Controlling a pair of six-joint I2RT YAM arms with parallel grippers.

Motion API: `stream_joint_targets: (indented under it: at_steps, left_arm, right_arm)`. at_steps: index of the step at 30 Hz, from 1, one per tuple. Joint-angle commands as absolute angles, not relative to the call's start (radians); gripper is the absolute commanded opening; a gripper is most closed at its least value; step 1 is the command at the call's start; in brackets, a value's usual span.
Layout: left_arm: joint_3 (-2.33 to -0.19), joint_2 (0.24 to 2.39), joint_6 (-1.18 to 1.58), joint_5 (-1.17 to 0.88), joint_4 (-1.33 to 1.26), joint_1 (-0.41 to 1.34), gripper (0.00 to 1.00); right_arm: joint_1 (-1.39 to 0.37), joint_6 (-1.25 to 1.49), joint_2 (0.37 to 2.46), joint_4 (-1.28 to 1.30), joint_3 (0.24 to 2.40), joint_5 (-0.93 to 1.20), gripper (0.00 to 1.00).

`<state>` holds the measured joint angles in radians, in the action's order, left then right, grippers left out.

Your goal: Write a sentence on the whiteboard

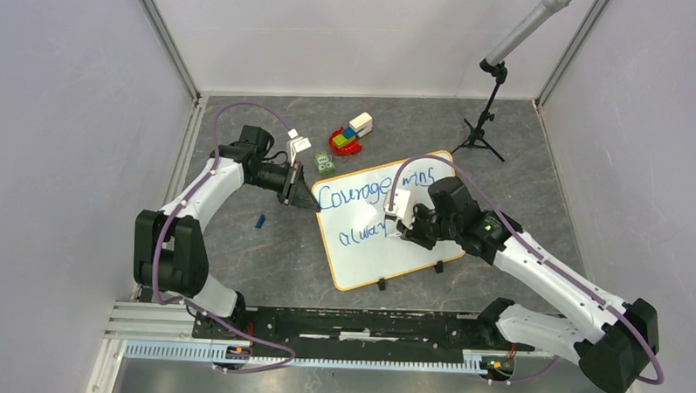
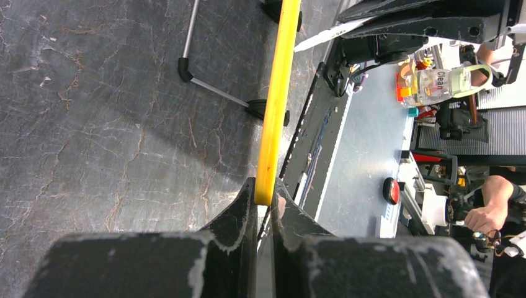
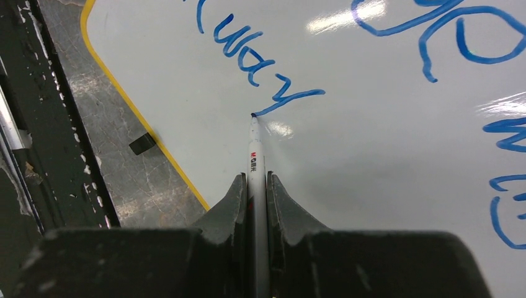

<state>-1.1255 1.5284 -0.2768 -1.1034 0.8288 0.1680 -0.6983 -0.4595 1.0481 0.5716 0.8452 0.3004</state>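
The whiteboard (image 1: 413,242) lies tilted on the table centre, white with a yellow-orange rim. Blue writing (image 1: 355,195) reads "Courage wins" on top and "alway" (image 1: 362,233) below. My left gripper (image 1: 314,202) is shut on the board's left corner; the left wrist view shows the yellow rim (image 2: 274,99) edge-on between the jaws. My right gripper (image 1: 402,232) is shut on a white marker (image 3: 254,158). Its tip (image 3: 252,115) touches the board at the foot of the "y" (image 3: 286,99) in the right wrist view.
A small tripod stand (image 1: 482,131) is at the back right. A red toy with blocks (image 1: 350,135) and a small green object (image 1: 325,164) lie behind the board. A blue marker cap (image 1: 260,220) lies to the left. Two black clips (image 1: 382,284) sit at the board's near edge.
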Motion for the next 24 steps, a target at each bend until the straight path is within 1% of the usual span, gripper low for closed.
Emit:
stream_joint_targets:
  at_steps: [1,10,15,24]
  left_arm:
    - [-1.138,1.524,-0.279,-1.091,0.785,0.171,0.02]
    - [-1.138,1.524,-0.278,-1.09,0.785,0.171,0.02]
    - [-1.14,1.523,-0.277,-1.093,0.785,0.17,0.02]
    - [-1.141,1.521,-0.275,-1.102,0.785,0.17,0.02]
  right_arm:
    - [-0.696,-0.47,1.06,0.574,0.825,0.342,0.0]
    - [-0.71,-0.453,1.118,0.538,0.91,0.388,0.0]
    - [-0.71,-0.44,1.065,0.555,0.922,0.411,0.0]
    - [-0.661,-0.428,0.961,0.564,0.851,0.32,0.0]
